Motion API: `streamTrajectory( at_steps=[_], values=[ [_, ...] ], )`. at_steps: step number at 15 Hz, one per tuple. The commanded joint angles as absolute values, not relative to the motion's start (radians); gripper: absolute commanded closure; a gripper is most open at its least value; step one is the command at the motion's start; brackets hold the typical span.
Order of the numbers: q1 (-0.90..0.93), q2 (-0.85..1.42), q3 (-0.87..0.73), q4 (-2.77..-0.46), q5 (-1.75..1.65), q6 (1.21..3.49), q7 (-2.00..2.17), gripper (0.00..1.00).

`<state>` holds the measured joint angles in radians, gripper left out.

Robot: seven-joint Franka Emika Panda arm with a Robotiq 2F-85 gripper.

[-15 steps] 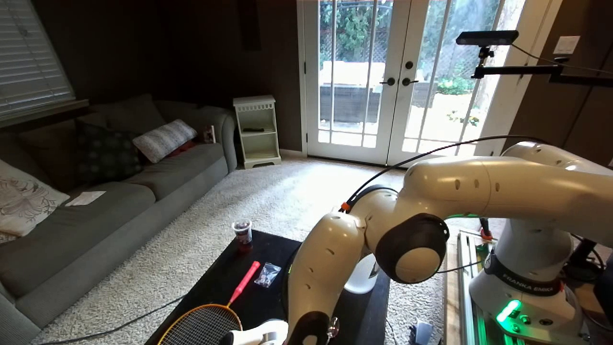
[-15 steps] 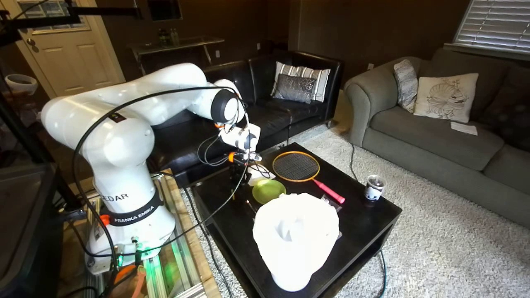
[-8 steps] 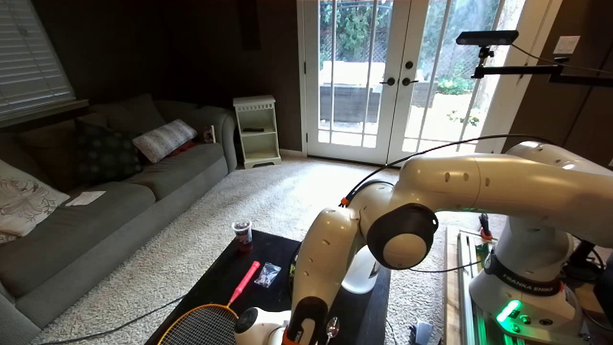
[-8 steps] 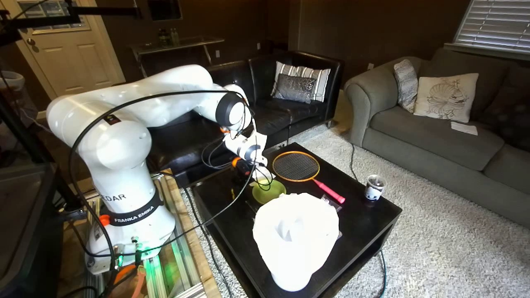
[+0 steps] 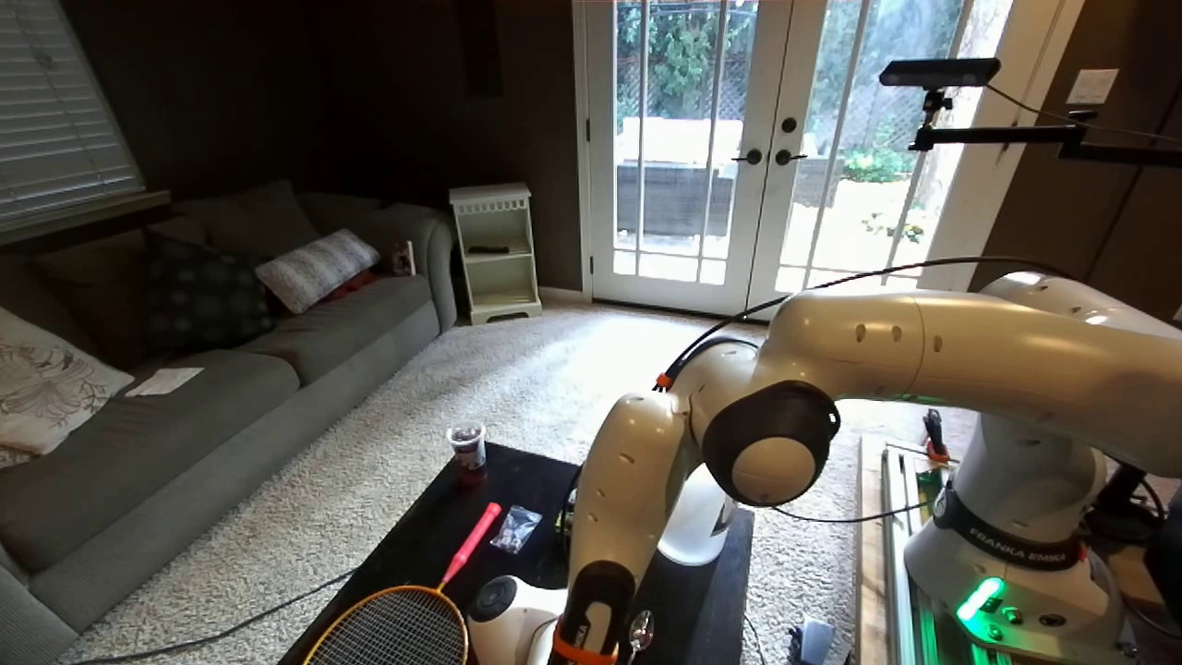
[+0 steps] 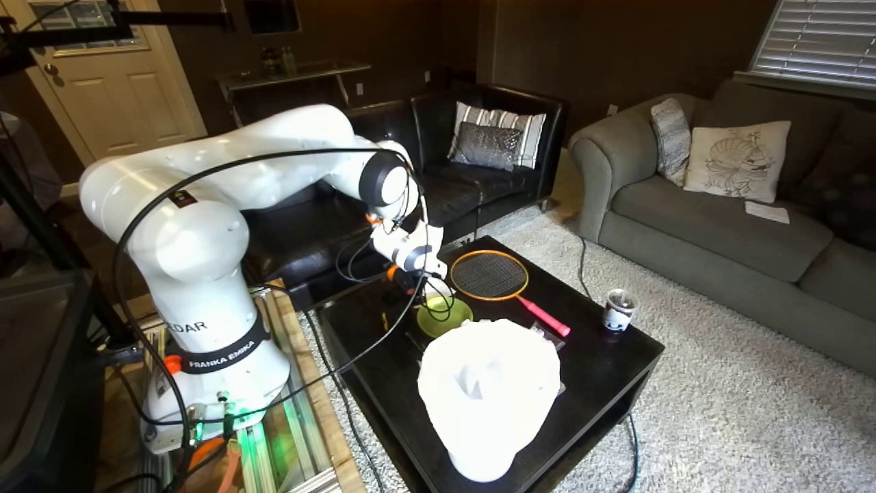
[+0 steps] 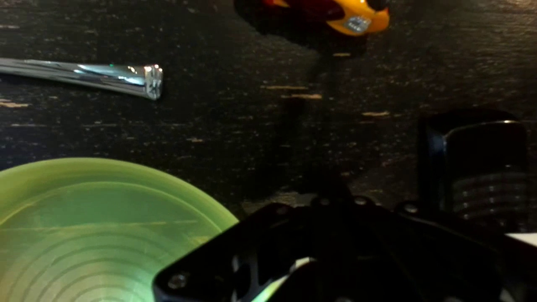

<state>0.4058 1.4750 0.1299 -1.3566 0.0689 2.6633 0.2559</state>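
Note:
In the wrist view my gripper comes in from the bottom, very dark, its jaws drawn together with nothing seen held. A round green bowl lies to its left, its rim partly covered by the gripper; whether they touch I cannot tell. Right of the jaws is a black keypad device. A shiny metal handle lies beyond the bowl, and a yellow-orange and red object is at the top edge. An exterior view shows the green bowl beside the robot's hand; the fingertips are hidden there.
A large white container stands on the dark table near the bowl. A racket with a pink handle lies there too, with a cup near the corner. A small plastic bag and a spoon show in an exterior view.
The arm has come down and shifted toward the green bowl, mostly in the first half second. The objects on the table look unmoved.

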Motion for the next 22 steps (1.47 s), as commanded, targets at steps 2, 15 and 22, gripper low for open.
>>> streamTrajectory(
  at_steps=[2,15,22],
  values=[
    [0.398,1.394,0.106,-1.462,0.066,2.631,0.262,1.0],
    [0.342,1.381,0.159,-1.487,0.077,2.422,0.21,1.0],
    [0.316,1.387,0.188,-1.484,0.082,2.388,0.192,1.0]
  ],
)
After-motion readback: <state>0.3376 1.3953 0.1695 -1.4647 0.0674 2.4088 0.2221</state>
